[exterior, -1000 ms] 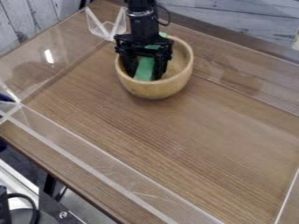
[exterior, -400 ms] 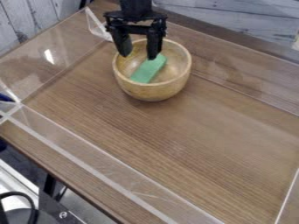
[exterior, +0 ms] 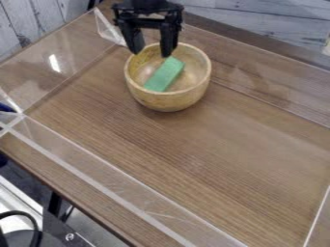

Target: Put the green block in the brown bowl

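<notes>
The green block (exterior: 165,74) lies tilted inside the brown bowl (exterior: 168,96), one end resting up against the bowl's far wall. The bowl stands on the wooden tabletop at the upper middle of the view. My gripper (exterior: 151,45) hangs above the bowl's far rim, pointing down, open, with nothing between its black fingers (exterior: 133,40). It is clear of the block and not touching the bowl.
A clear plastic wall (exterior: 77,164) rims the wooden table (exterior: 194,164) on the left and front sides. A white plank wall (exterior: 258,19) runs behind the table. Dark cables and floor show at the bottom left corner (exterior: 26,227).
The gripper has risen out of the bowl, leaving the green block lying inside. A second ago its open fingers straddled the block down in the bowl.
</notes>
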{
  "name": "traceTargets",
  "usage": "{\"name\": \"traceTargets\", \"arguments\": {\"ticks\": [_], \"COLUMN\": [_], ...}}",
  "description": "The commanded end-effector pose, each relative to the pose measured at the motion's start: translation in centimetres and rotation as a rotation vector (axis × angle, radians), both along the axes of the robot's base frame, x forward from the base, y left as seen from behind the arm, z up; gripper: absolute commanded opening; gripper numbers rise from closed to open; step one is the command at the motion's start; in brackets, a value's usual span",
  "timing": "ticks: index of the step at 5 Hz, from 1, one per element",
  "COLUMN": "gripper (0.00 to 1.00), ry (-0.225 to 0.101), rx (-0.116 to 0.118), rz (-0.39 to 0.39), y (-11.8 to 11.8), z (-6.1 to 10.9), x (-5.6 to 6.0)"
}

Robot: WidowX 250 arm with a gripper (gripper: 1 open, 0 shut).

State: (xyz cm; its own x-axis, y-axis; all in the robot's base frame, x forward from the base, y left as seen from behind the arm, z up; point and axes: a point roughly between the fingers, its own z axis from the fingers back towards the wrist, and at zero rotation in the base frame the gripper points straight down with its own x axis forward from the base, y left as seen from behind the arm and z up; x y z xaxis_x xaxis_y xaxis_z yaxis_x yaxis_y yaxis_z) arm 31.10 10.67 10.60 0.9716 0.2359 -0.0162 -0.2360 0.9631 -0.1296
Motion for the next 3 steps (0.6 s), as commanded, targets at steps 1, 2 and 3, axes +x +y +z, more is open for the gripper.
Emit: {"name": "traceTargets", "arguments": {"ticks": [1, 2, 3], "gripper": [1.00, 1.00, 1.00], "ry": [-0.111, -0.113, -0.105], "rx": [0.036, 0.045, 0.053], "rz": [0.011, 0.018, 0.017], "y": [0.9, 1.4, 1.5], "z": [4.1, 4.6, 4.5], "x": [0.1, -0.7, -1.0]}}
